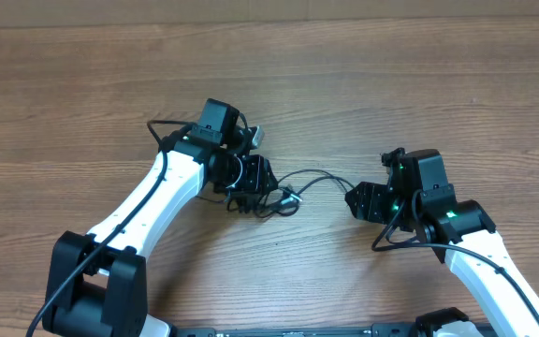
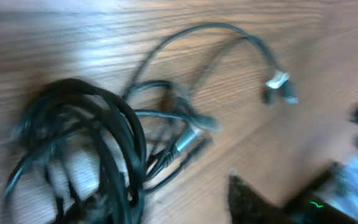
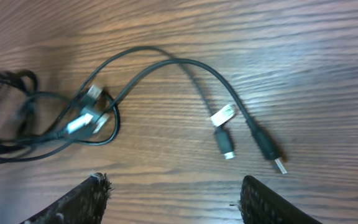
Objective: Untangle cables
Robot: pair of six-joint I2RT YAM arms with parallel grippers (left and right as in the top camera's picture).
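The right gripper (image 3: pixel 173 182) hangs low over the wooden table (image 3: pixel 303 56) with its fingers (image 3: pixel 89 199) spread wide apart. The two loose plug ends (image 3: pixel 267 149) of the cables (image 3: pixel 191 61) lie just ahead of it, roughly between the lines of its two fingers. That stance reads as lining up to take a free end, the easiest part to draw out of a tangle. From those ends the cords arc away and off to its left into the knotted bunch (image 2: pixel 110 124). The left gripper (image 1: pixel 248 178) sits directly over that bunch, probably to anchor it against a pull. Its own view is blurred but shows a finger at the bottom right, and the gripper is partly open, not clamped.
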